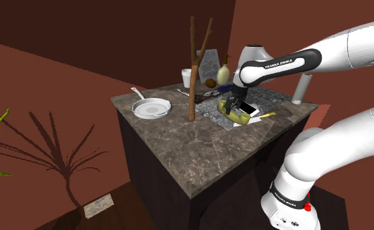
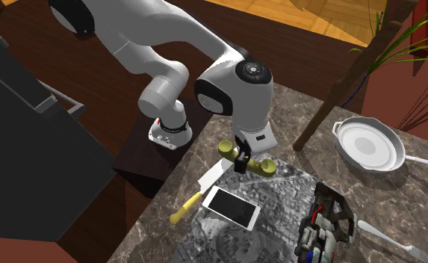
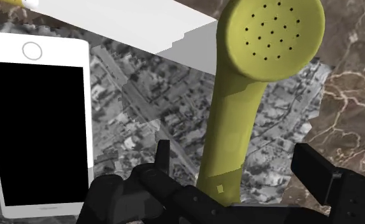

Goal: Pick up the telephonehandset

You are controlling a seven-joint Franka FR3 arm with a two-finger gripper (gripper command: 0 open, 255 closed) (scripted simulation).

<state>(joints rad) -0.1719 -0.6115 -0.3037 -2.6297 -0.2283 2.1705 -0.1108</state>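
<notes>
Two fingers [image 3: 314, 168] spread, straddling olive handset [image 3: 238, 95] — neither touching it; second exterior view: phone [image 2: 232, 207] at 6 o'clock of gripper [image 2: 240, 164].

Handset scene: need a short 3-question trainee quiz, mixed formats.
1. True or false: the gripper is clamped on the olive handset.
2. What lies beside the handset on the grey patterned mat? A) a white smartphone B) a red mug C) a banana
3. Fill in: the knife has a ___ handle.

Key
1. False: the fingers stand apart with the handset between them, not touching it.
2. A
3. yellow
</notes>
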